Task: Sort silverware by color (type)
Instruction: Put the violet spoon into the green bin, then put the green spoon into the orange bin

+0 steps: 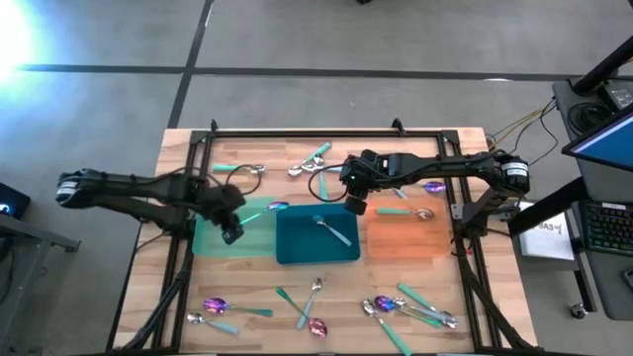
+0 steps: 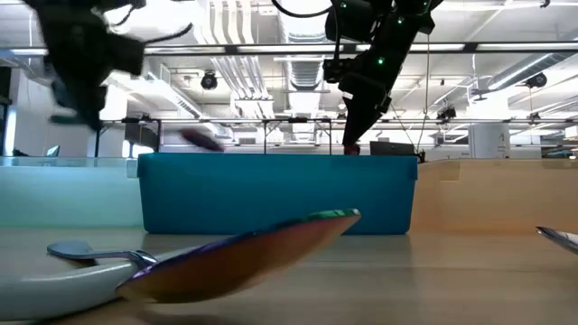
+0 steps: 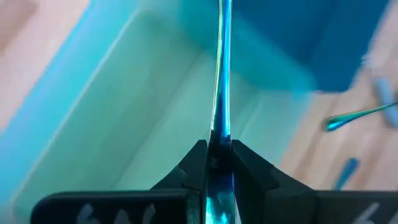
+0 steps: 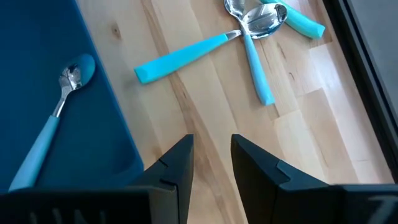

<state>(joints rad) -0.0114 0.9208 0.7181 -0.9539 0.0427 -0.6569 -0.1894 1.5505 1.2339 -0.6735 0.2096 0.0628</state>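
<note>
Left hand (image 3: 217, 165) is clamped on a purple spoon (image 1: 267, 209), holding it over the green tray (image 1: 213, 241). Right hand (image 4: 211, 155) hangs empty, fingers parted, over the counter (image 4: 205, 93) beside the blue tray (image 1: 297, 249), which has a teal spoon (image 4: 53, 121) in it.

- Three trays, green tray (image 1: 213, 240), teal tray (image 1: 297, 247), orange tray (image 1: 406, 240), sit side by side, walling off mid-frame in the high view.
- Left pincer (image 1: 233, 235) and right pincer (image 1: 355, 206) hang over that row.
- Scattered spoons (image 1: 410, 307) crowd the lower surface (image 1: 178, 158); some lie at lower centre.
</note>
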